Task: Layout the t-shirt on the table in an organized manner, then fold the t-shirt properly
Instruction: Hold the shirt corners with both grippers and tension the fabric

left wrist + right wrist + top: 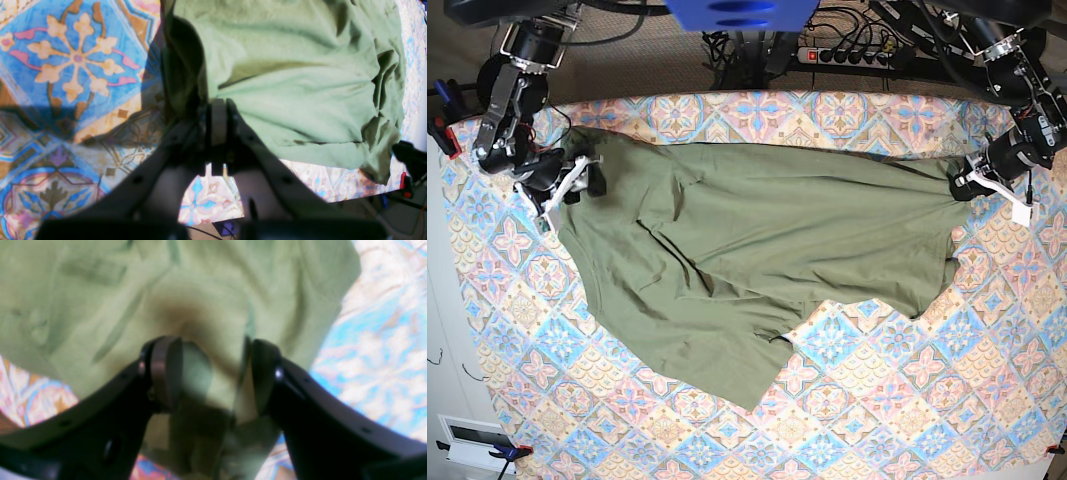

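Observation:
The olive-green t-shirt (747, 240) lies spread and wrinkled across the patterned table (907, 400), one part reaching toward the front. My left gripper (218, 113) is shut on the shirt's edge (300, 66) at the base view's right end (967, 183). My right gripper (213, 373) stands open with its jaws wide apart, and shirt cloth (100, 290) lies between and under them. It is at the shirt's left end in the base view (577, 180). Table cloth (76, 60) shows beside both grippers (377, 356).
A power strip (847, 55) and cables lie on the floor behind the table's far edge. A red clamp (442, 130) holds the cloth at the far left corner. A white box (472, 435) sits beyond the table's left edge.

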### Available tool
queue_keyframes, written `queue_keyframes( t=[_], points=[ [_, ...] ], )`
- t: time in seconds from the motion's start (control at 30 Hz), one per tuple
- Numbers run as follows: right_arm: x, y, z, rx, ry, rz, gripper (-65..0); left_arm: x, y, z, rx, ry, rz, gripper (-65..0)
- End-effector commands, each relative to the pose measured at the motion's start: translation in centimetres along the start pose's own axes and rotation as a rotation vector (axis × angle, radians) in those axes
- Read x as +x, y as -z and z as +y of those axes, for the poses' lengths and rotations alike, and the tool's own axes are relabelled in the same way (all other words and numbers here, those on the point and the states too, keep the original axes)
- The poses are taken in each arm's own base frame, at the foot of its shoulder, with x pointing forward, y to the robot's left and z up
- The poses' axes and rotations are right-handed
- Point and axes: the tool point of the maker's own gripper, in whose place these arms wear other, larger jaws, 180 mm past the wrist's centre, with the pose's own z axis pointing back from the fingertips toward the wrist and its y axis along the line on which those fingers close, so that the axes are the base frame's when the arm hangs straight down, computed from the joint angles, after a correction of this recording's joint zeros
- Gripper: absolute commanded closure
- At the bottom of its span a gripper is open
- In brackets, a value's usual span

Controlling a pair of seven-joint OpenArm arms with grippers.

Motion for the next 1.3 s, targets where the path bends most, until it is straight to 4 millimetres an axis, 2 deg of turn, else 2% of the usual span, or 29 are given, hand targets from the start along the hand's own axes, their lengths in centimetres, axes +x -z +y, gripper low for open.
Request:
queue_keyframes(
  t=[0.0,0.07,0.2,0.3,0.43,0.67,0.8,0.9,1.0,1.07,1.17,1.23,1.27],
  points=[
    [1.2,-0.6,-0.3,-0.005,-0.017,-0.039,-27.1,1.4,-0.6,-0.3,-0.008,0.025,-0.038,0.0],
    [0.8,-0.5,-0.1,0.0,-0.017,-0.03,-19.5,1.4,-0.6,-0.3,-0.008,0.025,-0.038,0.0],
    [0.7,-0.2,0.4,0.013,-0.027,-0.022,-0.1,1.6,-0.5,-0.4,-0.01,0.026,-0.043,0.0],
    [1.1,-0.8,-0.2,0.007,-0.009,-0.038,-1.5,2.3,-0.5,-0.9,-0.019,0.033,-0.061,0.0],
    [2.3,-4.0,-3.1,-0.018,0.139,-0.179,-1.4,3.3,-0.4,-1.3,-0.032,0.038,-0.083,0.0],
    [5.1,-9.2,-5.5,0.011,0.229,-0.388,-1.4,4.5,-0.5,-2.6,-0.083,0.038,-0.118,0.0],
    [6.3,-12.7,-7.5,-0.02,0.27,-0.518,-1.4,6.5,-1.3,-4.3,-0.172,0.045,-0.165,0.0],
    [9.2,-14.4,-7.9,-0.006,0.243,-0.614,-1.4,8.2,-2.2,-6.4,-0.229,0.08,-0.214,0.0],
    [10.3,-15.8,-8.3,-0.007,0.224,-0.655,-1.4,10.1,-3.6,-8.8,-0.254,0.162,-0.282,0.0],
    [10.3,-15.2,-7.8,0.011,0.201,-0.615,-1.4,10.4,-4.2,-9.8,-0.259,0.198,-0.3,0.0],
    [10.3,-12.4,-5.6,0.088,0.163,-0.529,-1.6,10.4,-4.6,-9.5,-0.239,0.222,-0.294,0.0],
    [9.5,-11.0,-5.0,0.093,0.152,-0.475,-4.4,10.0,-4.7,-8.8,-0.218,0.232,-0.273,0.0],
    [8.5,-10.5,-5.2,0.072,0.155,-0.438,-7.3,9.9,-4.7,-8.6,-0.213,0.232,-0.268,0.0]
  ],
)
